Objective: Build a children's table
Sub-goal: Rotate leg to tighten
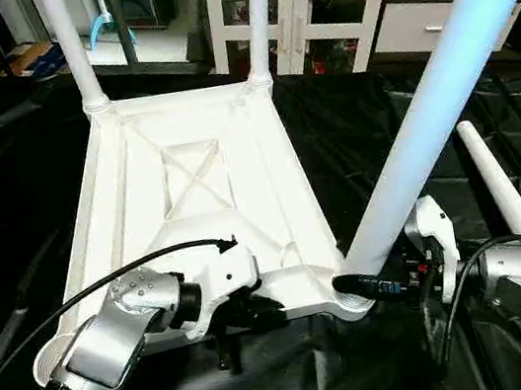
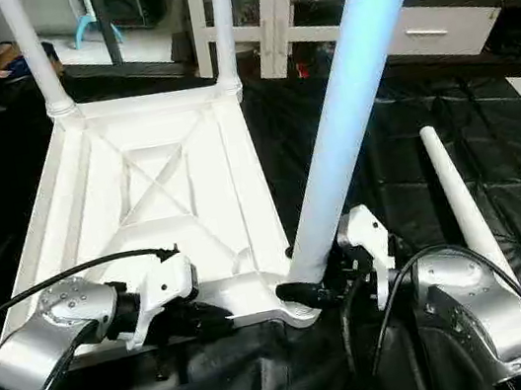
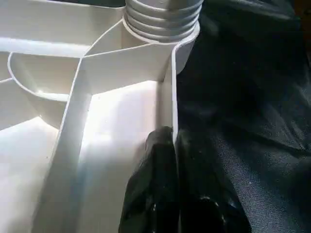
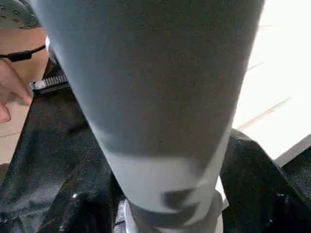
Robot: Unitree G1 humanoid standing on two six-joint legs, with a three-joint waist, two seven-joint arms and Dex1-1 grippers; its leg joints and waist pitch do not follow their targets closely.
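Clamped on the tabletop's (image 1: pixel 188 182) near rim, the left gripper (image 3: pixel 167 145) steadies it upside down, two legs (image 1: pixel 71 47) fitted. Right gripper (image 1: pixel 395 282) holds the third leg (image 1: pixel 426 107) at its socket; the fourth leg (image 1: pixel 498 180) lies beside.

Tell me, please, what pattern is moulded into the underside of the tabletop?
An X of raised ribs inside a rectangle on the white tabletop, clearest in the left eye view.

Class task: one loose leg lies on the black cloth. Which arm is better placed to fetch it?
Probably right: the loose leg lies beside the right gripper, though that grips the third leg. The left gripper pinches the tabletop rim.
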